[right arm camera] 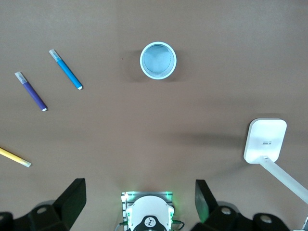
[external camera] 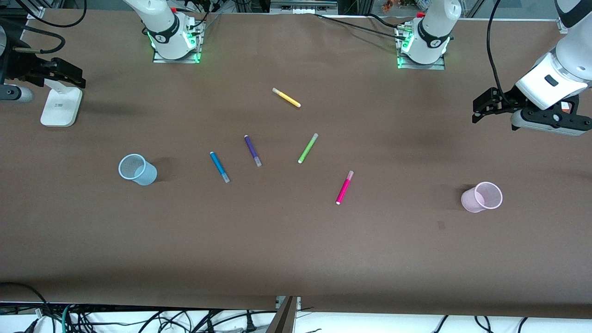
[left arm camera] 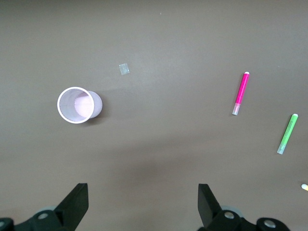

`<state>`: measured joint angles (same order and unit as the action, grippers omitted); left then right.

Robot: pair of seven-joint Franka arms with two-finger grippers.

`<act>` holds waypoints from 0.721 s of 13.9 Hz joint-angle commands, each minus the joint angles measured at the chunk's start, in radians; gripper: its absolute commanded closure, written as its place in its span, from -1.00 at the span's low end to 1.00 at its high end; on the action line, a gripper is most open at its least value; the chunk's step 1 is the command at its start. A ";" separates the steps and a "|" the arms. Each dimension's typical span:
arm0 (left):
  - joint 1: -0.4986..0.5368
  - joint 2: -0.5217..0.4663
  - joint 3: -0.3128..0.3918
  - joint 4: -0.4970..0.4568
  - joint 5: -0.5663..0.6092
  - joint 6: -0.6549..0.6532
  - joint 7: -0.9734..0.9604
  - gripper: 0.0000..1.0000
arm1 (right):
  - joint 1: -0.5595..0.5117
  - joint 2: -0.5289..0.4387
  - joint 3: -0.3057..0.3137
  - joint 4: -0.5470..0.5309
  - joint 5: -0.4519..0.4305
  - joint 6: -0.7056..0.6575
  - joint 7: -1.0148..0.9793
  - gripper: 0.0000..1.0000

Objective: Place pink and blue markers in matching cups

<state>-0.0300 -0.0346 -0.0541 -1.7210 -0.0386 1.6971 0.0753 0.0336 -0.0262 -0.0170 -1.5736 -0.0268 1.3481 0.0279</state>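
Observation:
The pink marker (external camera: 344, 187) lies flat near the table's middle and also shows in the left wrist view (left arm camera: 241, 93). The blue marker (external camera: 219, 167) lies flat toward the right arm's end and also shows in the right wrist view (right arm camera: 66, 69). The pale blue cup (external camera: 137, 169) (right arm camera: 158, 60) stands upright toward the right arm's end. The pale pink cup (external camera: 482, 197) (left arm camera: 78, 105) stands upright toward the left arm's end. My left gripper (external camera: 478, 108) (left arm camera: 143, 207) hangs open and empty over the table at its end. My right gripper (external camera: 76, 76) (right arm camera: 139, 204) hangs open and empty at its end.
A dark purple pen (external camera: 252, 151) lies beside the blue marker. A lime green pen (external camera: 308, 148) and a yellow pen (external camera: 286, 97) lie farther from the front camera than the pink marker. A white stand (external camera: 61, 106) sits under the right gripper. A small scrap (left arm camera: 124, 69) lies near the pink cup.

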 commanded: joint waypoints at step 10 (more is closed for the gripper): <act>0.005 -0.004 -0.001 0.008 -0.024 -0.017 0.040 -1.00 | 0.000 0.084 0.015 0.026 0.011 0.023 -0.002 -1.00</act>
<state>-0.0300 -0.0361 -0.0545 -1.7189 -0.0386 1.6831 0.0853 0.0328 0.0002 -0.0133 -1.5734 -0.0264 1.3560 0.0286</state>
